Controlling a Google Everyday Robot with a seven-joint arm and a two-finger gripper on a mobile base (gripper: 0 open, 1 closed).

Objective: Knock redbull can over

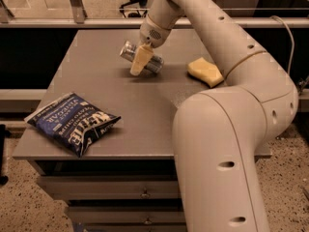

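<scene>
the gripper (138, 61) sits at the far middle of the table (145, 115), around twelve o'clock on its top, with its pale end laid straight across the waist of the redbull can (154, 64). whether the jaws are closed on the can or only pressed against it i cannot tell, since the can's body hides the far side of the contact. the can is off upright: its shiny top points toward ten o'clock and its base toward four o'clock, leaning steeply or already on its side, with a dark shadow under it. whether its side is down on the table or just above it is not clear. contact at the waist makes sense for toppling a slim can, as a push there tips it rather than sliding it. judged by the tilt, the knock-over looks nearly or fully done, and what remains is letting the can settle without rolling. the arm (217, 37) reaches in from five o'clock, arching over the yellow sponge (205, 71), which lies near the can at its three o'clock, apart from it. the chip bag (72, 123) lies flat at seven o'clock, well apart, out of the can's likely roll.
</scene>
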